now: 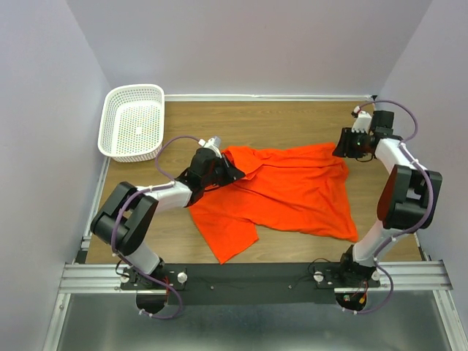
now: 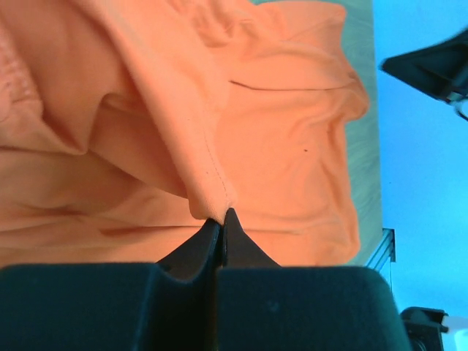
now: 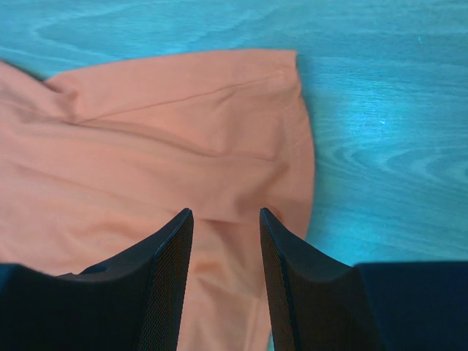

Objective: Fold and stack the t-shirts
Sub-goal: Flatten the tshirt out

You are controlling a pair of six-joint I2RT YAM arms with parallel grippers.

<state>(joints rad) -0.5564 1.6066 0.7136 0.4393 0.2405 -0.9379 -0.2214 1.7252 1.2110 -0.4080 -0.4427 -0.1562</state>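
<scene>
The left gripper (image 2: 221,217) pinches a fold of the bright orange-red t-shirt (image 1: 292,191); the right gripper (image 3: 225,216) gapes over its corner. 1 white plastic mesh basket (image 1: 110,121) sits apart.

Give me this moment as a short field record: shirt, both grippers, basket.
t-shirt: orange-red, spread out and rumpled on the table, no neat fold yet
left gripper: shut on a raised fold at the t-shirt's left side
right gripper: open, over the t-shirt's far right corner
basket: white mesh, empty, at the table's far left corner, apart from the t-shirt
</scene>
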